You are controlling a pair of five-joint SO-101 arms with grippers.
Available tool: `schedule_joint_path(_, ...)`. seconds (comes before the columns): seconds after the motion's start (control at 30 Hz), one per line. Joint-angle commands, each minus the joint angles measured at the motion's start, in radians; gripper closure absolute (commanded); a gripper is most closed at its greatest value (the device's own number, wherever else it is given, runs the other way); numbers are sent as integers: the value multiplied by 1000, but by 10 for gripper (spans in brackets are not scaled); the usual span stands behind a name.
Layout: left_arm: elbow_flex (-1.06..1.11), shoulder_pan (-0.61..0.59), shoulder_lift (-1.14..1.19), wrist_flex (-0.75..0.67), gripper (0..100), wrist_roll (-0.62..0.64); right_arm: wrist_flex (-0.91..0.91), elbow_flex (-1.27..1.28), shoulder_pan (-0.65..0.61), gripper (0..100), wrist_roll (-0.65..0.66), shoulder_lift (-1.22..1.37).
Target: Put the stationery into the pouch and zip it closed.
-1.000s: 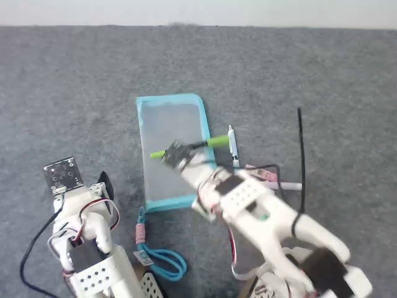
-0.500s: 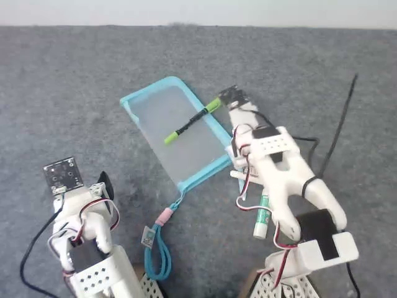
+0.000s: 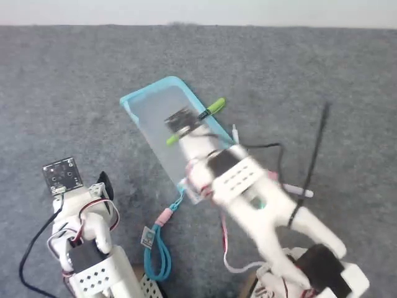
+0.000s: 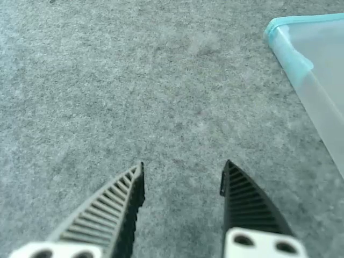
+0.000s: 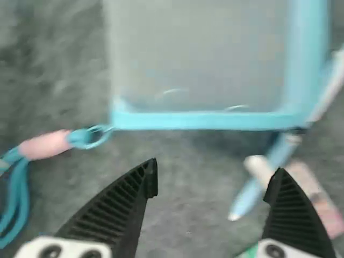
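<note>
Working at the loading step, not yet zipping: holding the right gripper (image 5: pixel 215 167), jaws spread wide and empty, above the 5 o'clock end of the blue-edged translucent pouch (image 3: pixel 152 115), the green pen (image 3: pixel 213 107) lying across its 3 o'clock edge and a light-blue pen (image 5: pixel 250 191) loose on the carpet (image 4: pixel 134 80) just beside that end. Parking the left gripper (image 4: pixel 183 164), part open and empty, low over carpet at 7 o'clock of the pouch. Probably needing next a drop onto one loose pen, a firm pinch and a slide into the pouch mouth, before tugging the pink zipper tab (image 5: pixel 45 144) along.
</note>
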Motion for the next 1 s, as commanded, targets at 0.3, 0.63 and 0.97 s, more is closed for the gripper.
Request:
schedule_joint_path(0.3,-7,-3,-17,3,774,11,-232,-11,-124,677,-387,127)
schedule_joint_path(0.63,-7,-3,-17,3,774,11,-196,-110,-120,679,-391,288)
schedule_joint_path(0.97,-7,-3,-17,3,774,11,-127,-318,84,679,-385,493)
